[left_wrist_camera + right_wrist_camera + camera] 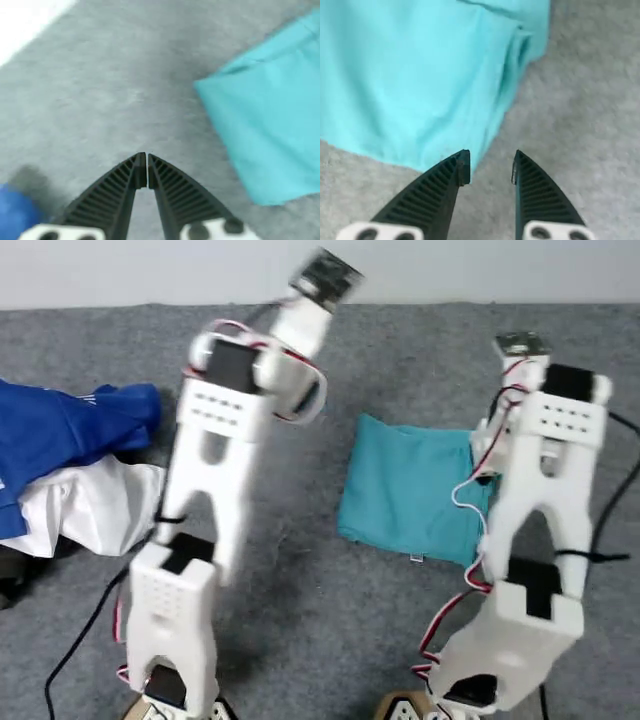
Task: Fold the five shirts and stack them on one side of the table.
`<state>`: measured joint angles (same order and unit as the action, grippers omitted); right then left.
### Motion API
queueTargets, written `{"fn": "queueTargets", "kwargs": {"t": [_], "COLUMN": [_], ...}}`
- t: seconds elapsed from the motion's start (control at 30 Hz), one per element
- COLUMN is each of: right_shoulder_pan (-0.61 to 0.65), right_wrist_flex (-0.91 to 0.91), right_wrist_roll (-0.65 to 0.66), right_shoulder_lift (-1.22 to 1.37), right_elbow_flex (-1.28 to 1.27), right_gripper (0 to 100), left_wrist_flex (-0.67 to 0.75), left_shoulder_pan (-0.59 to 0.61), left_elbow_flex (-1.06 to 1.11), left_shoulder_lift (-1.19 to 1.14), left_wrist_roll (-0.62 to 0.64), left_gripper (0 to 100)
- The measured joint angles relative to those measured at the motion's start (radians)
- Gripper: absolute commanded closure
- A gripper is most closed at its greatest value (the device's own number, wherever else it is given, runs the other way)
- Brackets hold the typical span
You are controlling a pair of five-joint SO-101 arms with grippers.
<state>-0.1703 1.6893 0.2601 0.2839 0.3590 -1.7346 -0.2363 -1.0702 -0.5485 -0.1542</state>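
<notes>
A folded teal shirt (405, 490) lies on the grey carpeted table between the two arms. My left gripper (146, 169) is shut with nothing in it, hovering over bare carpet a short way from the teal shirt (270, 115). My right gripper (490, 167) is open just above the edge of the teal shirt (415, 80), one fingertip over the cloth and one over carpet. In the high view the right arm (540, 440) stands at the shirt's right edge and the left arm (230, 400) is raised to the shirt's left.
A crumpled blue shirt (60, 430) and a white shirt (90, 505) lie heaped at the table's left edge. A white wall (150, 270) borders the far side. Cables trail beside both arm bases.
</notes>
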Motion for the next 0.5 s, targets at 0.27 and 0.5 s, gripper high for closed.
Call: {"fn": "queueTargets", "kwargs": {"t": [0.27,0.5], "right_shoulder_pan": [0.037,0.037], "right_wrist_flex": [-0.025,-0.048], "right_wrist_roll": [-0.049,-0.051], "right_shoulder_lift": [0.167,0.331], "right_elbow_flex": [0.138,0.341], "right_gripper": [84.6,84.6], "left_wrist_flex": [0.000,-0.002], "left_shoulder_pan": [0.143,0.147], "left_elbow_flex": [0.173,0.233], "left_shoulder_lift": [0.120,0.133], "left_wrist_roll": [-0.003,-0.003], "left_gripper": [98,98]}}
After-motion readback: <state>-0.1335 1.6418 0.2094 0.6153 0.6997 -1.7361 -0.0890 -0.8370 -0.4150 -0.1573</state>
